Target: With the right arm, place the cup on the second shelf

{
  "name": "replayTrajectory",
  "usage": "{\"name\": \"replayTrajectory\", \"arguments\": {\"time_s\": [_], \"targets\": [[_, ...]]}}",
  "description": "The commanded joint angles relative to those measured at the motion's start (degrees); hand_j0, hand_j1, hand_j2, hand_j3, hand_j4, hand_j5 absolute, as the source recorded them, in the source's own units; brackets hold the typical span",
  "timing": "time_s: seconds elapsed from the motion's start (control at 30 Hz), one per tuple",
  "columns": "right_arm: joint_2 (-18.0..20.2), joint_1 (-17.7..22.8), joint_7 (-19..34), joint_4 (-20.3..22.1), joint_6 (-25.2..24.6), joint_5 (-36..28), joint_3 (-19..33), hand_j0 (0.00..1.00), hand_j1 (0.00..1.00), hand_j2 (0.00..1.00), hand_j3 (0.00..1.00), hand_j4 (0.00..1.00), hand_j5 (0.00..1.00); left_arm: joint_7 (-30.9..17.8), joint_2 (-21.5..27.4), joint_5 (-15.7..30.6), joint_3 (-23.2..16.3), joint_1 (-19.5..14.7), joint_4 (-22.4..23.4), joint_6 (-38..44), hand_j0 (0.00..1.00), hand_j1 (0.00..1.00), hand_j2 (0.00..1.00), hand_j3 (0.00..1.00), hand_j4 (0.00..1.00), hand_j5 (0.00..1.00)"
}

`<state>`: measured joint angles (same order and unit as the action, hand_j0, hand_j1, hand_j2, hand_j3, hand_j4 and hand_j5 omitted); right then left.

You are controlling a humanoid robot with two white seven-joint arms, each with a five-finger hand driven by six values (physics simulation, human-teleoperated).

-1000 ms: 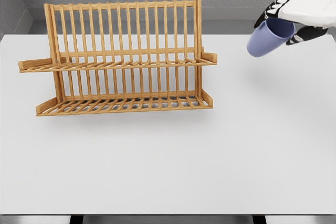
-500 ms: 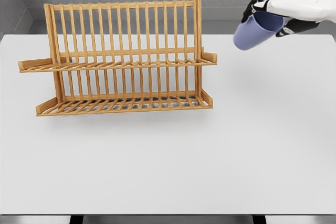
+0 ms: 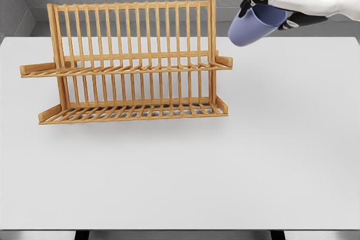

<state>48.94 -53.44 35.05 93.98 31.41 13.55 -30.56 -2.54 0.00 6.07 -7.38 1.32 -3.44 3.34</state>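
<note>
A blue-violet cup (image 3: 251, 27) hangs tilted in the air, its base pointing down-left, just right of the rack's top corner. My right hand (image 3: 270, 1) is shut on its rim end, with black-tipped fingers curled over the cup from above. The wooden two-tier dish rack (image 3: 129, 63) stands on the white table at the left and centre. Its upper shelf (image 3: 126, 69) of thin slats carries nothing, and neither does the lower shelf (image 3: 135, 112). The cup is above the upper shelf's level and apart from the rack. The left arm is out of view.
The white table (image 3: 225, 172) spreads out in front of and to the right of the rack. A grey wall runs behind the table's far edge. The rack's tall vertical bars (image 3: 212, 32) rise close to the cup's left.
My right hand has carried the cup up and to the left, from well right of the rack to close beside its top right corner. The rack has not moved.
</note>
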Motion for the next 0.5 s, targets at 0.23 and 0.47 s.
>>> {"name": "replayTrajectory", "arguments": {"time_s": [0.23, 0.47], "targets": [[-2.27, 0.09, -0.05, 4.90, -0.21, 0.16, -0.37, 0.67, 0.67, 0.67, 0.67, 0.67, 0.67, -0.01, 0.00, 0.00, -0.09, 0.00, 0.01, 0.00, 1.00, 1.00, 1.00, 1.00, 1.00, 1.00], [-2.89, 0.26, -0.05, 6.40, -0.30, 0.16, -2.92, 0.67, 0.67, 0.67, 0.67, 0.67, 0.67, -0.01, 0.00, 0.00, 0.00, 0.00, 0.01, 0.00, 1.00, 1.00, 1.00, 1.00, 1.00, 1.00]]}}
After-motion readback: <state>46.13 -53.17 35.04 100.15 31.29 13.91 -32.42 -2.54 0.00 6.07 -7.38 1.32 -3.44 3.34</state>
